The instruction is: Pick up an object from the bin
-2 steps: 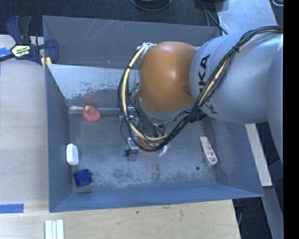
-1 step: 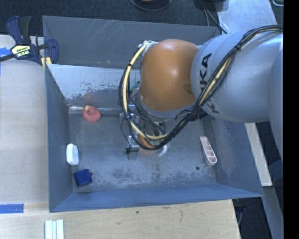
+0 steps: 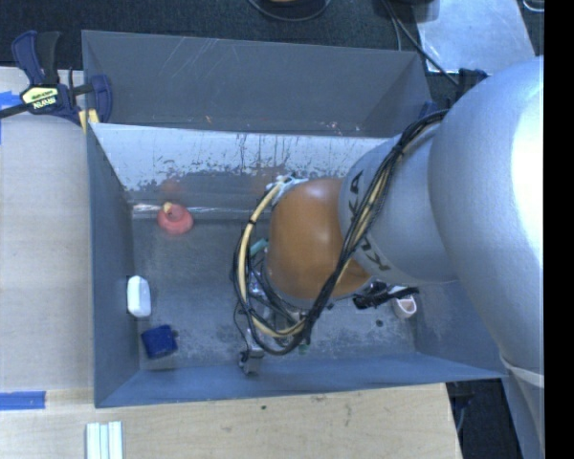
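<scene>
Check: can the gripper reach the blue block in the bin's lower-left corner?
Probably yes: bare floor lies between the gripper and the blue block, though the walls of the bin close by may crowd the approach.

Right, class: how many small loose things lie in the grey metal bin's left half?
3: a red rounded piece near the back wall, a white oblong block by the left wall, a blue block in the front-left corner. The arm may hide more.

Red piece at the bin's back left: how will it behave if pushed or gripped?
The red piece looks small, rounded, with a wider base: probably light, likely to skid or roll if nudged. It lies alone beside the back wall, so a push may pin it there.
</scene>
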Controlling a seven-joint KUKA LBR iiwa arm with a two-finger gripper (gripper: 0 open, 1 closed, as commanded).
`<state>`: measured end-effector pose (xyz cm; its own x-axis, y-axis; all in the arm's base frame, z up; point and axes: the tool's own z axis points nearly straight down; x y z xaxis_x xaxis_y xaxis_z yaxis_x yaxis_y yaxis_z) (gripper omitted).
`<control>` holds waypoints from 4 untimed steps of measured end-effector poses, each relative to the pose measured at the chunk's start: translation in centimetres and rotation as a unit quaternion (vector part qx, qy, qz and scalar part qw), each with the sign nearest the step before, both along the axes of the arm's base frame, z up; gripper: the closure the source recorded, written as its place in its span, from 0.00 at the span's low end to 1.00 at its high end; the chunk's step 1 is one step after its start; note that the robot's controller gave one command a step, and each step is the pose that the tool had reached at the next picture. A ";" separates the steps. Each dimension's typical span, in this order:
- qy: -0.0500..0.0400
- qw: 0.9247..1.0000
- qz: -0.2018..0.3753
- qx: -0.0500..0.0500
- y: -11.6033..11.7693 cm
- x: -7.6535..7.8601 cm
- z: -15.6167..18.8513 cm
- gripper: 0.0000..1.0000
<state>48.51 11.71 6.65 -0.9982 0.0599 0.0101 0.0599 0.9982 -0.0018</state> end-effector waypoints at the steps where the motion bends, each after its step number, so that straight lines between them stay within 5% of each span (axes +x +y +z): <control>1: -0.008 1.000 -0.006 0.002 0.6 2.5 7.2 0.00; 2: -0.003 0.970 0.243 0.001 -7.8 8.3 3.4 0.00; 3: -0.009 0.999 0.050 0.002 -11.4 5.5 0.3 0.00; 4: -0.006 0.936 0.351 0.001 -12.0 12.2 0.4 1.00</control>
<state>60.76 -0.27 7.07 -0.7920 -0.6105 -0.0021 -0.6105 0.7920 -0.0028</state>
